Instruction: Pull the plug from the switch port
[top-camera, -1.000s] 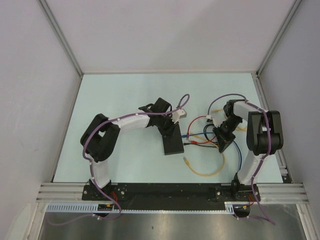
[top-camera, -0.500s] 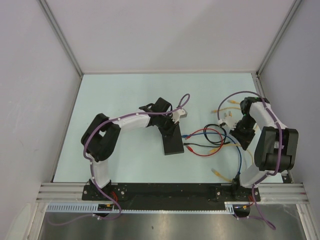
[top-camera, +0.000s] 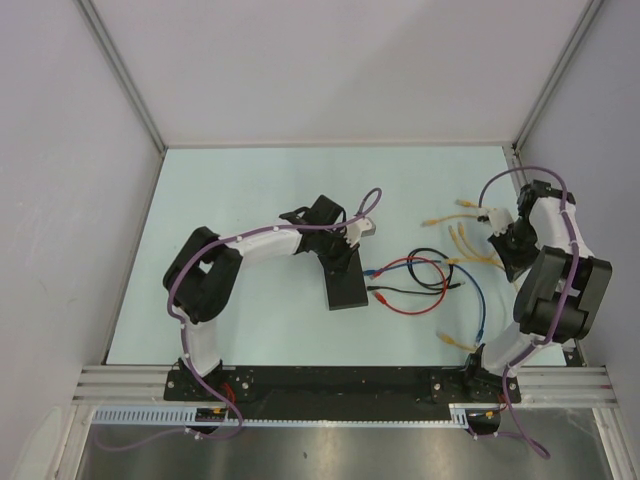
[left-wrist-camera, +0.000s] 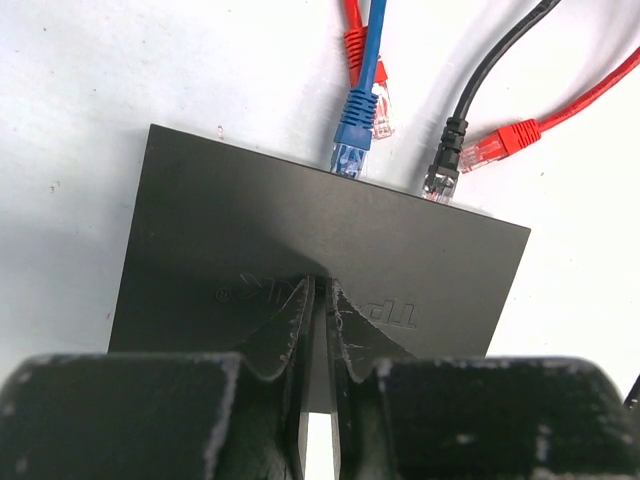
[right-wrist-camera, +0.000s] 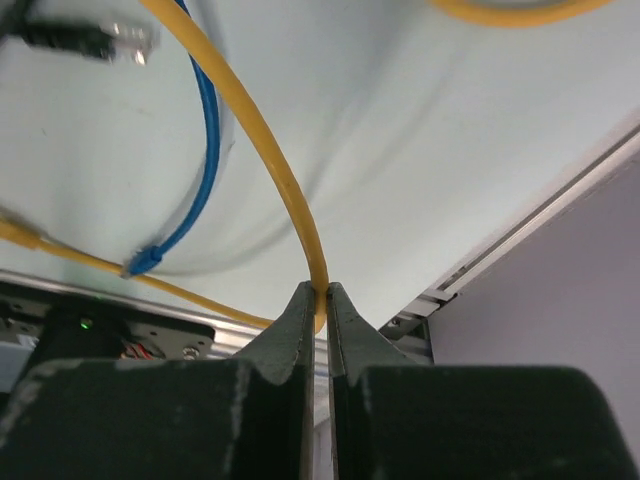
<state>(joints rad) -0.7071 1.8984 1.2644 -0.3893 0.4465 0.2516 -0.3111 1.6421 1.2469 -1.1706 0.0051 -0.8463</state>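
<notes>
There is one switch (top-camera: 345, 283). Two plugs sit in it: one blue plug (left-wrist-camera: 352, 140) and one black plug (left-wrist-camera: 445, 165). Two red plugs (left-wrist-camera: 497, 147) lie loose.

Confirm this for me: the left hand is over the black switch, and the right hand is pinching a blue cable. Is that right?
No, the right hand pinches the yellow cable, not a blue one, as the right wrist view shows. The left hand is over the black switch.

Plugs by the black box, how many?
4: blue plug and black plug at the switch edge; one red plug beside blue, another red plug beside black. More may be hidden.
</notes>
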